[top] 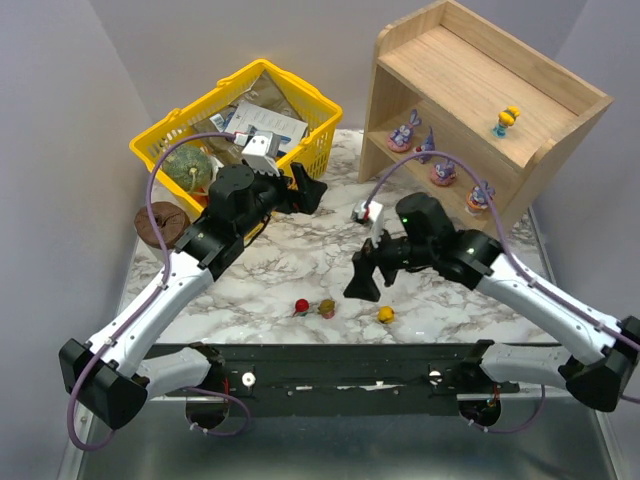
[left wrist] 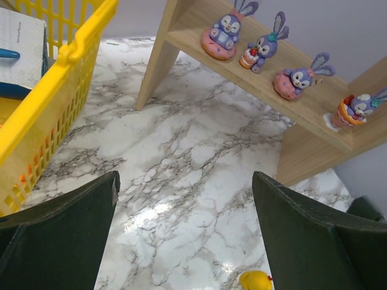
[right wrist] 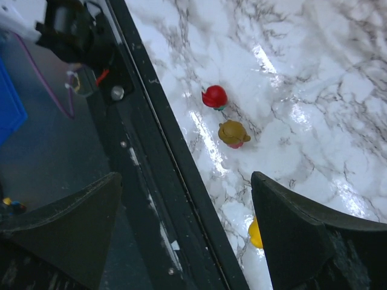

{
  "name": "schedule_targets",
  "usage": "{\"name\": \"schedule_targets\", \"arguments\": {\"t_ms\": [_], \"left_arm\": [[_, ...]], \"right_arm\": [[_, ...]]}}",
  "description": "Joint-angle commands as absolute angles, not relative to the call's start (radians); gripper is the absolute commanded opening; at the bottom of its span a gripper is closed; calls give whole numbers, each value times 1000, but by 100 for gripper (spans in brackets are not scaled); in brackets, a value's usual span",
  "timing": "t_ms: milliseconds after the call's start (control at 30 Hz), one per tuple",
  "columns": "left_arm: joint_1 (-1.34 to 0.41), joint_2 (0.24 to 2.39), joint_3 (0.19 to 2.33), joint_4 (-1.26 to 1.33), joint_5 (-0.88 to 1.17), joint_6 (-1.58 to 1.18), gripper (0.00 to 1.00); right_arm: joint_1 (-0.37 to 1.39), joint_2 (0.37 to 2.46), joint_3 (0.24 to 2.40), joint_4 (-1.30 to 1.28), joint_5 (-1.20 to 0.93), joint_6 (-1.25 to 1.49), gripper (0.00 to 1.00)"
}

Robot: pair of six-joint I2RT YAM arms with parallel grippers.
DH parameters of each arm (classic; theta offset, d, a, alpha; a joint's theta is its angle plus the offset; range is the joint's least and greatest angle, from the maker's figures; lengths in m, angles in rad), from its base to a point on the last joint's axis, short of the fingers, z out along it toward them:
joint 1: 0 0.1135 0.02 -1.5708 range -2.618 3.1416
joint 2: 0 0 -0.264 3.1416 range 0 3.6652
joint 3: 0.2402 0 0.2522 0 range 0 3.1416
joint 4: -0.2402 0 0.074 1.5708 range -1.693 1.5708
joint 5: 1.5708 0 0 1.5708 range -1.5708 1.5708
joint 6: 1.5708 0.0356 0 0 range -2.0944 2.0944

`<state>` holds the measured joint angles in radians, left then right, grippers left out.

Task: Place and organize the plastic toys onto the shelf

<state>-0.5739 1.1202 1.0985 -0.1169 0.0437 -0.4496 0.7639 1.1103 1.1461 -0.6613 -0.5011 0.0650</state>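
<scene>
Near my right end effector (top: 362,280), wide open and empty, the brown toy (right wrist: 233,133) looks light, hard, slippery; I'd pinch its middle.

The top camera looks down from above and behind the arm bases (top: 190,370) (they sit at the frame's bottom) and takes in the whole table (top: 290,265), basket (top: 200,105) at upper left, shelf (top: 388,95) at upper right. The left wrist camera looks down at the table and the shelf's lower tier. The right wrist camera looks steeply down, close over the table's near edge. All three share the yellow toy (top: 385,314).
</scene>
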Motion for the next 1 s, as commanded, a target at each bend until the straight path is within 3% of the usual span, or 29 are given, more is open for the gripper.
{"name": "schedule_targets", "arguments": {"t_ms": [0,100,267,967], "left_arm": [[-557,1092,1108,-143,15,-459,99],[-548,1075,1103,-159,8,-459,99],[-520,1046,1137,-213,12,-453,99],[-416,1014,1262,-311,103,-414,99]], "right_arm": [[860,1205,1076,-465,-397,-58,93],[888,1302,1055,-405,-430,-112,93],[910,1428,1034,-324,-400,-175,79],[954,1657,966,-210,-290,-285,77]]}}
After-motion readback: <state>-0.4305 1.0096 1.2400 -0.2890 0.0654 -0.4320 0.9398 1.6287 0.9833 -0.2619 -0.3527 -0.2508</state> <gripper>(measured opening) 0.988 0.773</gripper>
